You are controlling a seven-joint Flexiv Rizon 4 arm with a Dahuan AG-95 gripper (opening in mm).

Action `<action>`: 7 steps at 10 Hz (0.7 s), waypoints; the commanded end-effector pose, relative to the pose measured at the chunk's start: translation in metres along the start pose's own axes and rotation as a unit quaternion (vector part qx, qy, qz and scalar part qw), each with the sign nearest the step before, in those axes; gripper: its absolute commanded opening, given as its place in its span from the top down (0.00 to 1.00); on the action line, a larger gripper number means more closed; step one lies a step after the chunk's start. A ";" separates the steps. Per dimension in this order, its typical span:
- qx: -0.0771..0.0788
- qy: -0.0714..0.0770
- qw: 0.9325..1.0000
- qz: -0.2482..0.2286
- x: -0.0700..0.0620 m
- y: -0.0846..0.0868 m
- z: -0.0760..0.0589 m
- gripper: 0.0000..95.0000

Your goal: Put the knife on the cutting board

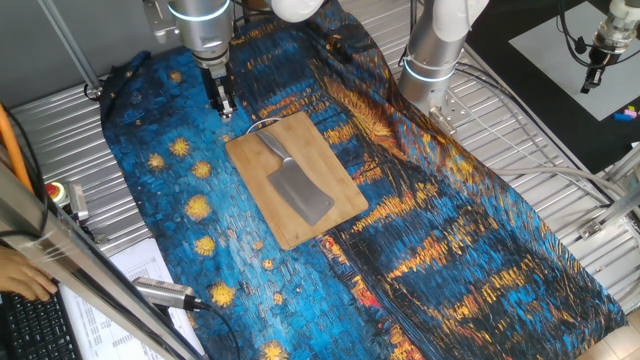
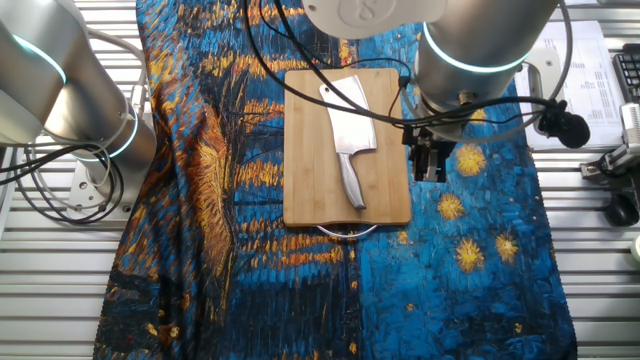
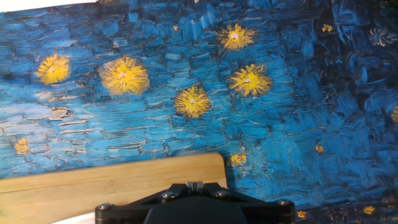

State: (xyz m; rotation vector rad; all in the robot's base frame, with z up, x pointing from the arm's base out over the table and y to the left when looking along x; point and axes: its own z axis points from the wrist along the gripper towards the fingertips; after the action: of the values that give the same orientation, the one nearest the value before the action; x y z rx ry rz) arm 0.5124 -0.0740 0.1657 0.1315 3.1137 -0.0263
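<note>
The knife (image 1: 296, 182), an all-metal cleaver, lies flat on the bamboo cutting board (image 1: 330, 160); its handle points toward the wire-loop end. The other fixed view shows the knife (image 2: 348, 128) on the cutting board (image 2: 305, 170) too. My gripper (image 1: 224, 106) hangs above the blue cloth just beyond the board's loop end, empty, its fingers together. In the other fixed view my gripper (image 2: 430, 170) is beside the board's right edge. The hand view shows my shut fingertips (image 3: 194, 185) over a corner of the cutting board (image 3: 112, 183); only a sliver of the knife shows at the bottom edge of that view.
A blue starry-night cloth (image 1: 180, 200) covers the table. A second robot arm's base (image 1: 432, 60) stands at the back. A person's hand (image 1: 25, 280), papers and a microphone (image 1: 165, 292) are at the front left. Metal grating surrounds the cloth.
</note>
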 end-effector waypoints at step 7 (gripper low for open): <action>-0.003 -0.002 1.000 -0.002 0.001 -0.001 0.001 1.00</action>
State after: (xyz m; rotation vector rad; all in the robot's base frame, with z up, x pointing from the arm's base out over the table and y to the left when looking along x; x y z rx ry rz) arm 0.5114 -0.0744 0.1648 0.1253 3.1104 -0.0177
